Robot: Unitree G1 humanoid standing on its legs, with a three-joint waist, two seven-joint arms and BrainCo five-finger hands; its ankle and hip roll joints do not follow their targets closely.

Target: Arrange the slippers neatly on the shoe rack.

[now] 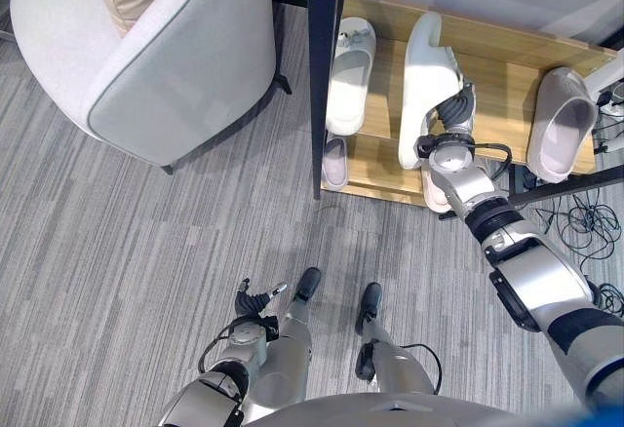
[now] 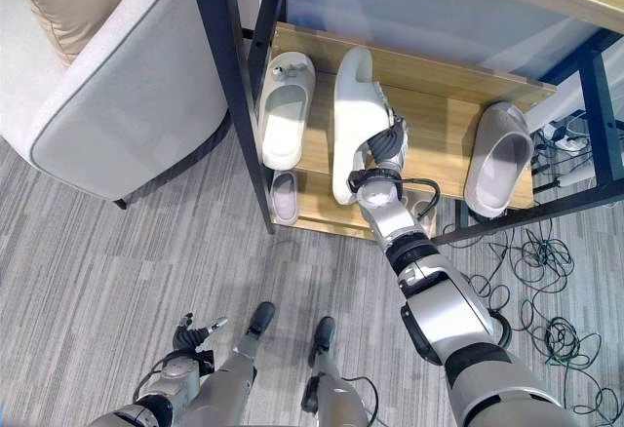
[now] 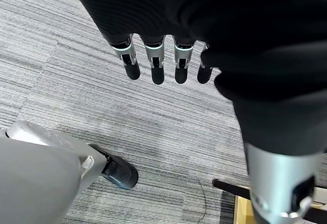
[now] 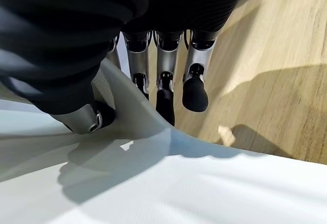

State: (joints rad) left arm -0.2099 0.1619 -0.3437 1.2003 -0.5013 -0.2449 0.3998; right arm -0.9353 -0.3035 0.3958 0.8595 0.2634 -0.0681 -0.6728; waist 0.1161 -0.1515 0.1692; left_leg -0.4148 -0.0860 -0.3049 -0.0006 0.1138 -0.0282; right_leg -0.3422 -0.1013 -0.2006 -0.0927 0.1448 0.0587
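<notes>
Here the scene is ordered around a wooden shoe rack (image 2: pixel 429 81) with a dark metal frame, set on grey carpet (image 1: pixel 127 252) beside a pale armchair (image 1: pixel 175 47). On the rack's upper shelf three slippers are seen. A white slipper (image 2: pixel 285 105) lies flat near the frame post, sole down, its length running from front to back of the shelf. A grey slipper (image 2: pixel 499 159) lies well apart toward the other end, near the front edge and at a slight angle. Between them a second white slipper (image 2: pixel 353 120) is held tipped up on its edge, its long axis also running front to back, so that it lies just beside its flat partner and roughly parallel to it. On the lower shelf the end of another pale slipper (image 2: pixel 284 196) can be made out.

The tipped slipper is gripped by the right hand (image 2: pixel 383 149), which is reached into the rack from the front. In the right wrist view the fingers (image 4: pixel 195 88) are seen curled over the slipper's white strap and the thumb is pressed against its other face, so the hand is clamped on it. The slipper thus extends away from the hand toward the back of the shelf. A roll down onto its sole, with its length kept parallel to its partner, is judged to be what the next move turns on.

The left hand (image 1: pixel 255 302) hangs low over the carpet, well apart from the rack, with its fingers (image 3: pixel 156 70) straight and holding nothing.
</notes>
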